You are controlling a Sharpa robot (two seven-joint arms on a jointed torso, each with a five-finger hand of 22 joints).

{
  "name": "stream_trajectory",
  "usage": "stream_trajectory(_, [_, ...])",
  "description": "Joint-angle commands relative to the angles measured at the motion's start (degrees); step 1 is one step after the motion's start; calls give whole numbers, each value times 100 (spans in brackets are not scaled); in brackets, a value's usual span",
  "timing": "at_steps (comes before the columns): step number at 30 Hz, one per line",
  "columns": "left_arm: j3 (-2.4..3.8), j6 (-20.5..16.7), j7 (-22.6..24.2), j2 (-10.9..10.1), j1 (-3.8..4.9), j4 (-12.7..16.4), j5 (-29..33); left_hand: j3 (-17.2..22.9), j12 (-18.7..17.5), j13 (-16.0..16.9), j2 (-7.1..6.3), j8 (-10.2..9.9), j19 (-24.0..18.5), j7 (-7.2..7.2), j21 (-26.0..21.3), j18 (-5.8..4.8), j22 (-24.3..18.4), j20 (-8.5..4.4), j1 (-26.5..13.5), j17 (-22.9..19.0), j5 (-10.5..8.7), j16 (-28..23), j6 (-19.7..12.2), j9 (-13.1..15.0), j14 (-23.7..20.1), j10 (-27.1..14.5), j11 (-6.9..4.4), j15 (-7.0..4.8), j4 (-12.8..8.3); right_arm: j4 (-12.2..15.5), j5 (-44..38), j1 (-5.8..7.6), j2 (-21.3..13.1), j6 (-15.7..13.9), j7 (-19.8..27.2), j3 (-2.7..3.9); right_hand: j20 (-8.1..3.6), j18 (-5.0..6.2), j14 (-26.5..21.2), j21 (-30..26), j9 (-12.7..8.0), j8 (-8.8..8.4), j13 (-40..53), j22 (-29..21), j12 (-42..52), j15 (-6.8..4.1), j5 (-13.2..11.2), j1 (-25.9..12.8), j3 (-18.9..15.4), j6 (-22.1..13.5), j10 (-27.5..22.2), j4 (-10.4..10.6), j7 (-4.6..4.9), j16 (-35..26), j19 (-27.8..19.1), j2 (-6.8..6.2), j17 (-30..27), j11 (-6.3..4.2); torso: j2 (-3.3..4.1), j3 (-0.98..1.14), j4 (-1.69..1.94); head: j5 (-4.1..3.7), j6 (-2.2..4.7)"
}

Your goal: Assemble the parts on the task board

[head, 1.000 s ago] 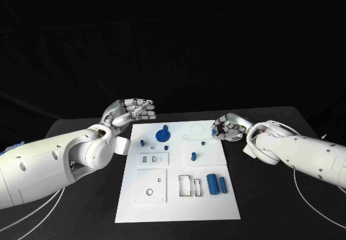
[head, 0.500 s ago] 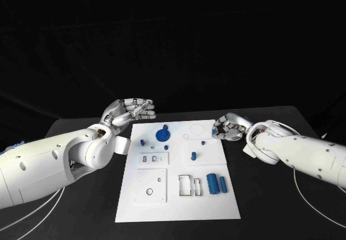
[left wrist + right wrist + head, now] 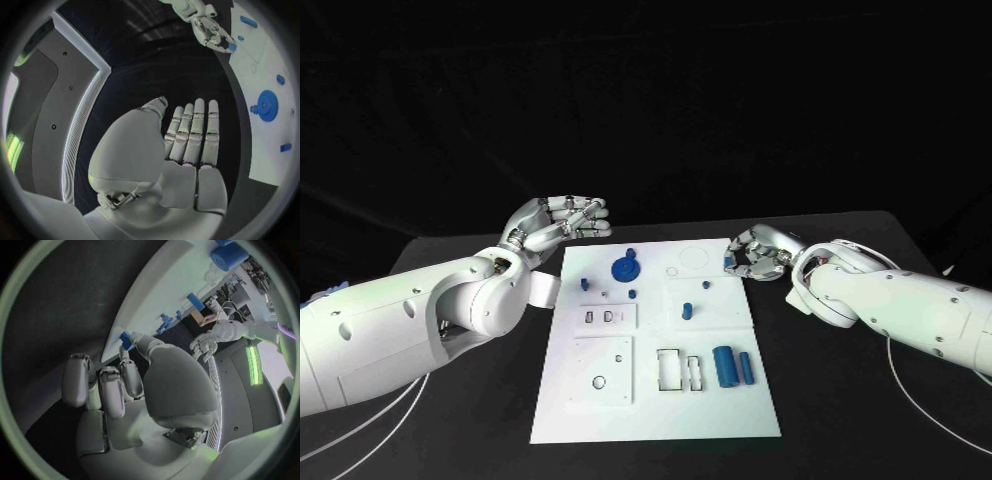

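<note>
- The surface (image 3: 459, 440) is black, under a dark backdrop.
- No writing is legible.
- The white board (image 3: 661, 400) lies mid-surface, carrying blue parts: a gear (image 3: 626, 268) near the far edge, a cylinder (image 3: 726, 367) nearer the robot.
- The left robot hand (image 3: 560, 222) hovers off the board's far left corner, fingers apart, holding nothing.
- The right robot hand (image 3: 754, 255) pinches a small blue part (image 3: 126, 340) at the board's far right edge.

A black table (image 3: 848, 400) — white cables (image 3: 935, 405) trailing across it near both edges.
</note>
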Motion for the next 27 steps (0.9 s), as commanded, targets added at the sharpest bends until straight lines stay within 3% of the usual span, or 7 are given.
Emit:
stream_trajectory(1, [4, 89, 37, 8, 3, 3, 15, 39, -36, 1, -48, -24, 2, 153, -26, 76, -6, 40, 9, 6, -19, -28, -47, -9, -35, 9, 40, -3, -2, 28, -132, -5, 3, -266, -115, -1, -49, -11, 555, 55, 16, 55, 235, 44, 51, -48, -58, 7, 65, 54, 21, -12, -11, 28, 25, 105, 1285, -38, -3, 1, -1, 6, -6])
stream_trajectory(9, [4, 82, 35, 8, 3, -7, 15, 39, -36, 1, -48, -24, 2, 153, -26, 76, -6, 40, 9, 6, -19, -28, -47, -9, -35, 9, 40, -3, -2, 240, -488, -14, -25, -881, -90, 0, -114, -33, 565, 130, 83, 214, 345, 141, 132, -116, 315, -11, 272, 207, 152, -62, -95, 39, 99, 243, 1322, -115, -6, 1, -7, 34, -11])
stream_trajectory(14, [4, 73, 31, 5, 3, -15, 15, 39, -36, 1, -48, -24, 2, 153, -26, 76, -6, 40, 9, 6, -19, -28, -47, -9, -35, 9, 40, -3, -2, 555, -800, -18, -91, -1238, -136, 3, -126, -38, 567, 147, 102, 250, 371, 163, 150, -129, 367, -33, 304, 232, 183, -68, -111, 41, 114, 260, 1330, -129, -13, -9, -10, 35, 0])
stream_trajectory(19, [4, 67, 30, 3, 3, -24, 15, 39, -36, 1, -48, -24, 2, 153, -26, 76, -6, 40, 9, 6, -19, -28, -47, -9, -35, 9, 40, -3, -2, 1009, -975, -9, -142, -1373, -309, 10, -130, -39, 567, 147, 108, 260, 377, 166, 153, -133, 371, -57, 310, 235, 190, -57, -114, 41, 116, 269, 1330, -132, -20, -26, -16, 61, 18])
stream_trajectory(26, [3, 66, 26, 23, 4, -47, 15, 75, -37, 2, -56, -27, 4, 154, -32, 77, -14, 43, 5, 15, -21, -35, -44, -10, -35, 11, 41, -3, -4, 1494, -1120, -3, 8, -1281, -655, 14, -141, -35, 566, 129, 122, 278, 366, 154, 140, -141, 281, -137, 312, 217, 187, -31, -122, 39, 107, 267, 1324, -140, -34, -59, -17, 133, 4])
stream_trajectory(27, [3, 67, 26, 29, 4, -51, 15, 75, -37, 2, -56, -27, 4, 154, -32, 77, -14, 43, 5, 15, -21, -35, -44, -10, -35, 11, 41, -3, -4, 1540, -1129, -3, 49, -1262, -700, 14, -141, -35, 566, 129, 122, 278, 366, 154, 140, -141, 281, -137, 312, 217, 187, -31, -122, 39, 107, 267, 1324, -140, -30, -55, -15, 138, 7])
